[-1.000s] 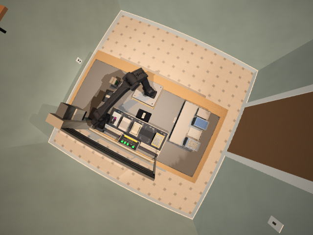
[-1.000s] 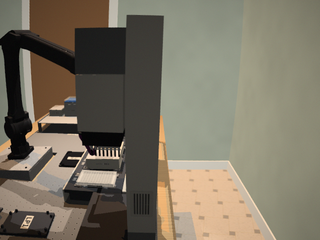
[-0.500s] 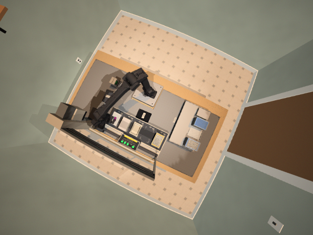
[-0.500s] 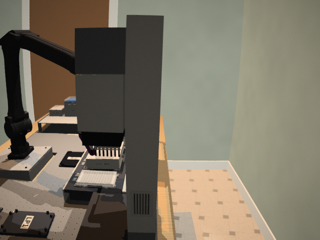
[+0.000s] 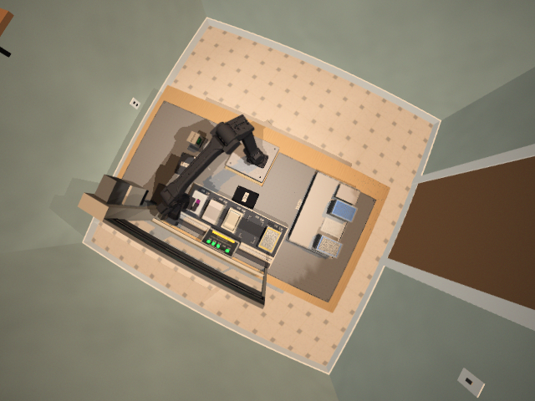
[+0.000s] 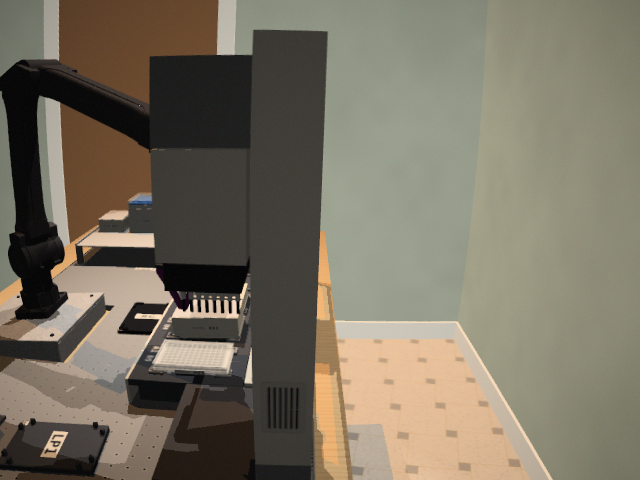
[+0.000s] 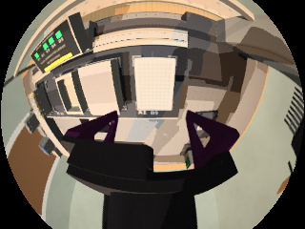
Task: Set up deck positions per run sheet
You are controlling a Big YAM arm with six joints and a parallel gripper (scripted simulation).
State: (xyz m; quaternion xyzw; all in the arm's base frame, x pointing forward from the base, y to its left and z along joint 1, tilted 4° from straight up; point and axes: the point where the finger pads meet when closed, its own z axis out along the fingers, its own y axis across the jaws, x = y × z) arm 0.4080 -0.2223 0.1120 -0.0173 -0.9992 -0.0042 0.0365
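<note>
The arm (image 5: 202, 159) reaches out from its base plate (image 5: 235, 165) to the near end of the deck (image 5: 255, 224), and the gripper (image 7: 152, 129) hangs there with its purple fingers spread wide — nothing between them. Straight ahead of it, in the wrist view, lies a pale plate (image 7: 154, 82) in its brackets, well short of the fingertips. From the side, that same plate (image 6: 193, 356) sits flat at the deck's end, with a block (image 6: 209, 317) behind it under the handler's head (image 6: 201, 206). Along the deck from above: a pale item (image 5: 213, 211), a cream one (image 5: 231, 219), a bare dark position (image 5: 252, 228), then a speckled rack (image 5: 270, 238). The shelf (image 5: 308, 211) stands close beside the deck — four items in a row on its far side, one blue-topped (image 5: 344, 210). The green-lit panel (image 5: 220, 241) sits at the deck's front.
</note>
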